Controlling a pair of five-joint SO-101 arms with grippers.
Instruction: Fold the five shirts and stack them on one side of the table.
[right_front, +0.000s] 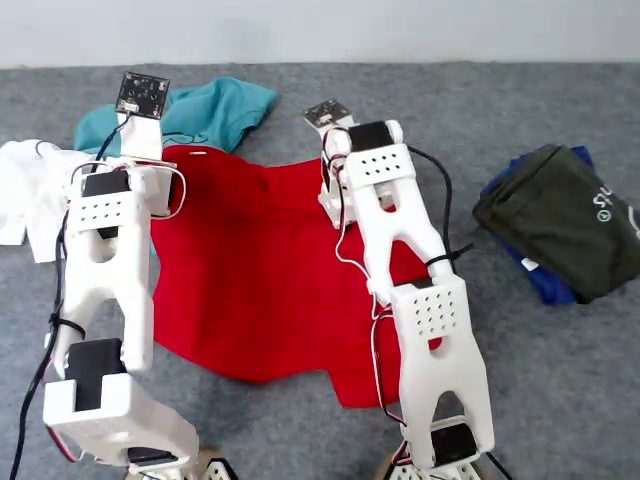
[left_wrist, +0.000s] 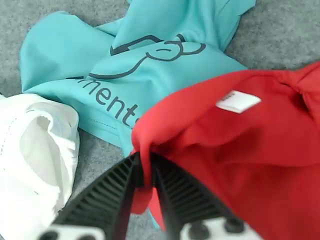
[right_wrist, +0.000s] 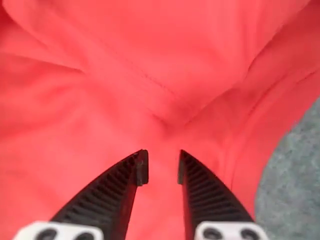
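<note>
- red shirt (right_front: 255, 270): I read it as plain bright red, with a small white neck label (left_wrist: 239, 101)
- teal shirt (right_front: 215, 110): turquoise, dark grey line drawing and lettering
- white shirt (right_front: 30, 185): plain white
- olive shirt (right_front: 560, 215): dark olive green, bit of white print
- blue shirt (right_front: 545, 280): deep blue
- table (right_front: 560, 400): mottled grey
- my arms (right_front: 100, 210): white, black motors
- left gripper (left_wrist: 145, 167), right gripper (right_wrist: 162, 167): black ribbed fingers, white bases

red shirt (right_front: 250, 270) spread mid-table; teal shirt (right_front: 215, 110), white shirt (right_front: 30, 185) crumpled; green shirt (right_front: 560, 220) folded atop blue shirt (right_front: 545, 280).
</note>
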